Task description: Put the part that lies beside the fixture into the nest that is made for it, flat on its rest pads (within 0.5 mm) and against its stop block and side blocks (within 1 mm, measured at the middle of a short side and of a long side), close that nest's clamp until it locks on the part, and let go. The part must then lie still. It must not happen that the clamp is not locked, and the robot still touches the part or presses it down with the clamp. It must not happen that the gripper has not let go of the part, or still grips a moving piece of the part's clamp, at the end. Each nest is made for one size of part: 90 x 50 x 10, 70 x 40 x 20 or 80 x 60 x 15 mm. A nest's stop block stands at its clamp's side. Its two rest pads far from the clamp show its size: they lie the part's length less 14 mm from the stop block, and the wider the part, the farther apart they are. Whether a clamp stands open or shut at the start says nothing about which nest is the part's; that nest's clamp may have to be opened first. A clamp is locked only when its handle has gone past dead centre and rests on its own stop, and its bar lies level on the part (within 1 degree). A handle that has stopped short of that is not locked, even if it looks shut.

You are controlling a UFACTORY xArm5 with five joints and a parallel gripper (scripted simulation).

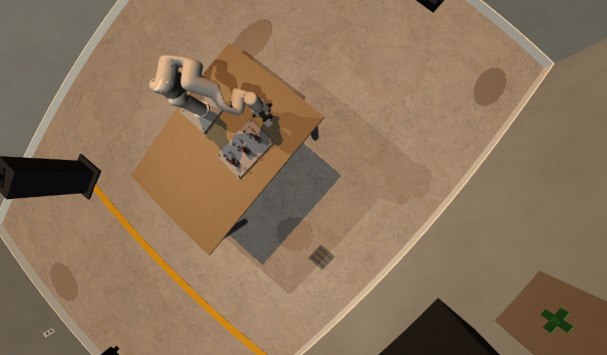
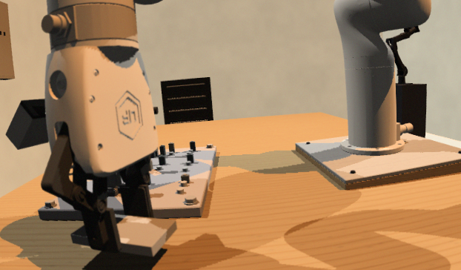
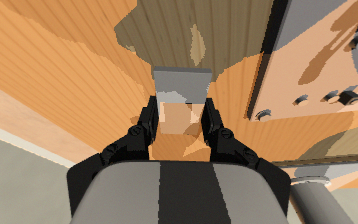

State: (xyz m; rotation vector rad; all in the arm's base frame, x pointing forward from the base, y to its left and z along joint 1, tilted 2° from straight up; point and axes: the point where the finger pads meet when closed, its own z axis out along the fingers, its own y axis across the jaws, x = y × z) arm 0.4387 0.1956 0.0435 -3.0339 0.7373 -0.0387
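Note:
The part, a flat grey rectangular plate (image 2: 148,234) (image 3: 182,87), is held level a little above the table, its shadow below it. My gripper (image 2: 124,229) (image 3: 180,106) is shut on it, one finger against each long side. The part's far end sticks out beyond the fingers in the wrist view. The fixture (image 1: 242,172) (image 2: 191,212) (image 3: 280,85) lies beside the gripper, apart from the part. It carries three clamps with red-tipped handles; their states and the nests' pads are too small or hidden to tell.
The wooden table (image 1: 183,195) (image 2: 250,193) extends around the fixture. Bolt heads and black blocks stand up from the fixture plate. The robot's base plate (image 2: 324,156) stands on the table, to the right of the fixture in the exterior view.

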